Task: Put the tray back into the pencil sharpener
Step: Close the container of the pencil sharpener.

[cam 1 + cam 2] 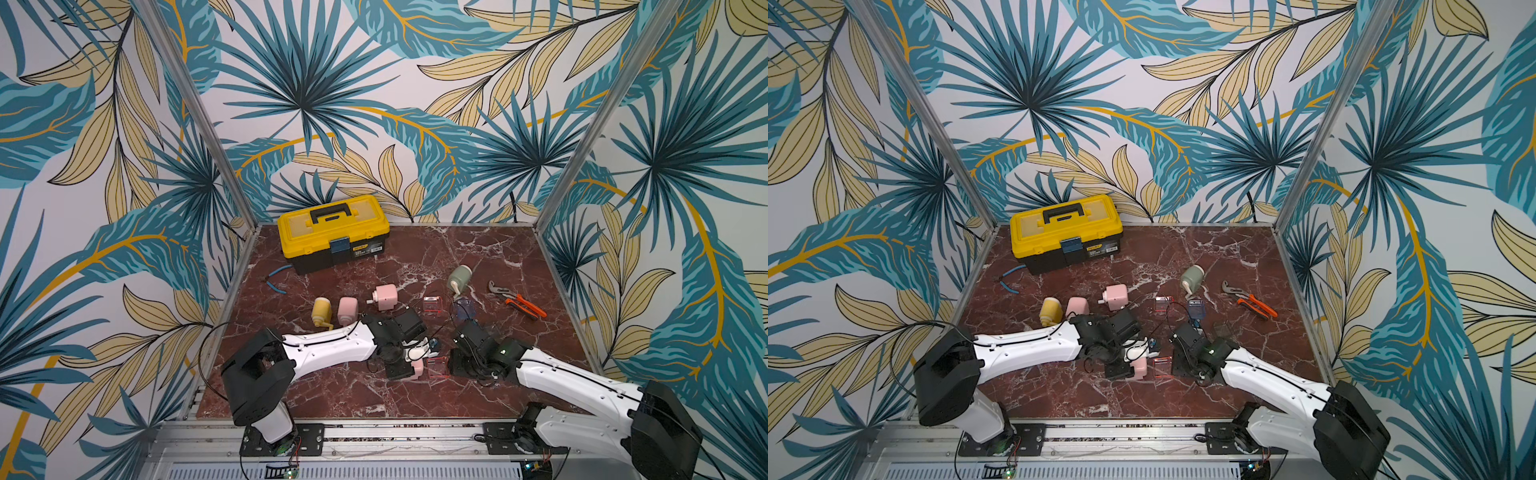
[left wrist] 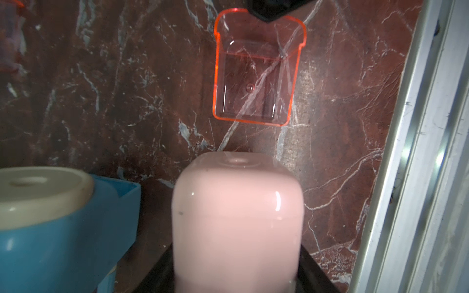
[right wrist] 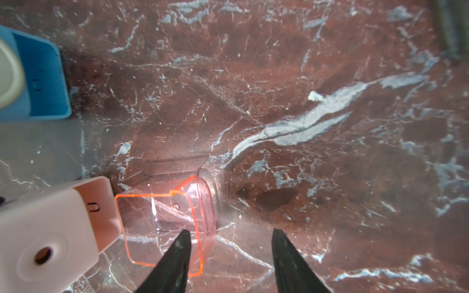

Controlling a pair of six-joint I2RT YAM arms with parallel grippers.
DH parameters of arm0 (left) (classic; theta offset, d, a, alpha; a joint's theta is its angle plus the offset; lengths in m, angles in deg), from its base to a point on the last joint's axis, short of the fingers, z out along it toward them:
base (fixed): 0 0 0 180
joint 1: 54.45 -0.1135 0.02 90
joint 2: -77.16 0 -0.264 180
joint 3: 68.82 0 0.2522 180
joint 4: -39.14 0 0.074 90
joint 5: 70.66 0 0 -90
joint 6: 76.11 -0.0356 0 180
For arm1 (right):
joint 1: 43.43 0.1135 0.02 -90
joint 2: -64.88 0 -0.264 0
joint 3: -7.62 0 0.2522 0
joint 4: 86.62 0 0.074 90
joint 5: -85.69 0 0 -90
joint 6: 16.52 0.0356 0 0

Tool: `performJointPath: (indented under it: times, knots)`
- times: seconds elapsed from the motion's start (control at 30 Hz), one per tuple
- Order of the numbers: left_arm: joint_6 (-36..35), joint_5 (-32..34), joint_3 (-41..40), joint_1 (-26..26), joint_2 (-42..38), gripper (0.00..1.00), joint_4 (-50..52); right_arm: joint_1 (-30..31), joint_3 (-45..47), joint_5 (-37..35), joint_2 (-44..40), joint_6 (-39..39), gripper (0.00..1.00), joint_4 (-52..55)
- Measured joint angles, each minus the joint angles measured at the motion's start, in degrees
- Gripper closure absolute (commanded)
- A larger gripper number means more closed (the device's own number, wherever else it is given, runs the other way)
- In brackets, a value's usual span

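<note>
My left gripper (image 2: 237, 279) is shut on a pink pencil sharpener (image 2: 237, 223), which shows in both top views (image 1: 417, 368) (image 1: 1138, 368) low over the table. The tray (image 2: 256, 76), clear with an orange rim, lies on the marble just beyond the sharpener's open end (image 3: 50, 228). In both top views the tray (image 1: 437, 365) (image 1: 1163, 366) sits between the two arms. My right gripper (image 3: 231, 232) stands open at the tray (image 3: 167, 223), with one fingertip (image 3: 184, 243) over the tray's end and the other apart from it over bare marble.
A blue sharpener with a cream part (image 2: 63, 228) lies close beside the left gripper. Farther back are more sharpeners (image 1: 348, 309) (image 1: 384, 296) (image 1: 460, 277), two loose trays (image 1: 432, 303) (image 1: 463, 309), orange pliers (image 1: 519, 300) and a yellow toolbox (image 1: 332, 232). A metal frame rail (image 2: 418, 177) runs nearby.
</note>
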Motion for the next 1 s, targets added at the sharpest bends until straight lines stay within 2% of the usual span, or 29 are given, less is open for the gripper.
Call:
performJointPath:
  times: [0.13, 0.53, 1.0]
  knots:
    - [0.42, -0.26, -1.14, -0.04, -0.63, 0.45, -1.53, 0.00, -0.09, 0.31, 1.55, -0.37, 0.50, -1.40]
    - [1.29, -0.35, -3.23, -0.07, -1.66, 0.49, -4.98, 0.00, -2.27, 4.04, 7.96, -2.67, 0.67, -5.99]
    - [0.37, -0.90, -4.13, -0.07, -1.73, 0.49, -7.78, 0.00, -2.27, 9.53, 10.64, -2.86, 0.71, -12.28]
